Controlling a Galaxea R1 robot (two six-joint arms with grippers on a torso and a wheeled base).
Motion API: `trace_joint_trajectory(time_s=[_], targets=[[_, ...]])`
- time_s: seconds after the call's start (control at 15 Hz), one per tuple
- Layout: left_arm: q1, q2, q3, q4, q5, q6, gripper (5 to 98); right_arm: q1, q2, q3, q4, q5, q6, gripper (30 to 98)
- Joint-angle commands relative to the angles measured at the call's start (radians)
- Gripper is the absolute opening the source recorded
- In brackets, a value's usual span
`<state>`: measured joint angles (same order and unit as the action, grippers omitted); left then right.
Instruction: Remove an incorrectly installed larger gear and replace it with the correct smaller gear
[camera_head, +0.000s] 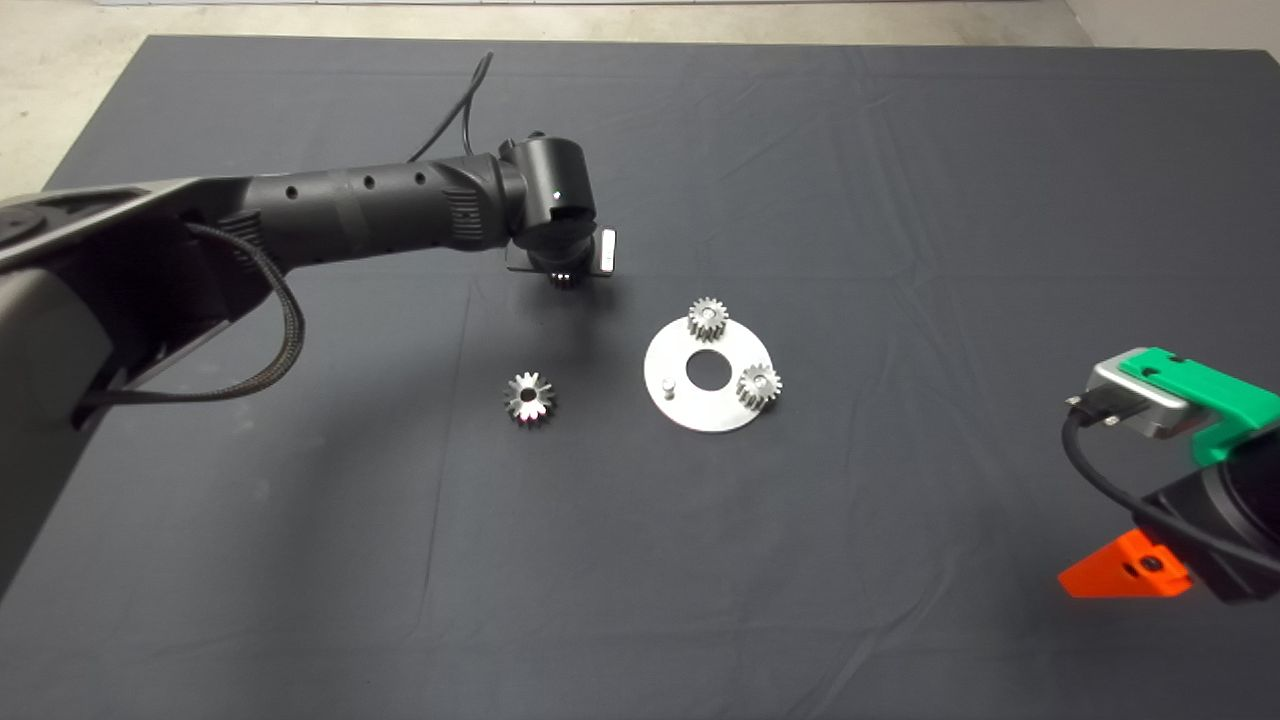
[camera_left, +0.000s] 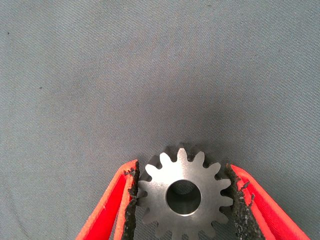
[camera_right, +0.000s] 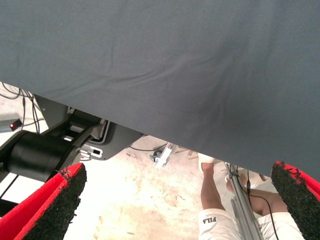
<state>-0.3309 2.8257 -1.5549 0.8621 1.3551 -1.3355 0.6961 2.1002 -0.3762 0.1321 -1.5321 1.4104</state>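
Dark grey cloth mat (camera_head: 900, 560) bearing a round silver metal plate with centre hole (camera_head: 700, 405); a shiny star-toothed larger gear (camera_head: 529, 398) lies on the mat left of the plate.

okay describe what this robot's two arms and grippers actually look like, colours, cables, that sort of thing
The left arm is a black tube with small round holes, a ribbed collar, a braided black cable looped beneath and a thin one behind. The left gripper has red fingers with frayed black pads. The right gripper shows a green body, silver camera block, black cable and orange-red finger; its pads are coarse black.
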Motion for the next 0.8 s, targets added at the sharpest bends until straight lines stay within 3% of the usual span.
trace_joint_trajectory(time_s=[0.0,0.47,0.73], targets=[[0.004,0.004,0.006,0.017,-0.001,0.009,41.2,0.020,0.001,0.004,0.034,-0.118,-0.005,97.6],[0.007,0.002,0.009,0.031,0.011,0.010,38.8,0.020,0.001,0.003,0.032,-0.117,-0.005,97.6],[0.006,-0.003,0.034,0.026,0.016,0.055,37.4,0.020,0.001,0.003,0.030,-0.117,-0.005,97.6]])
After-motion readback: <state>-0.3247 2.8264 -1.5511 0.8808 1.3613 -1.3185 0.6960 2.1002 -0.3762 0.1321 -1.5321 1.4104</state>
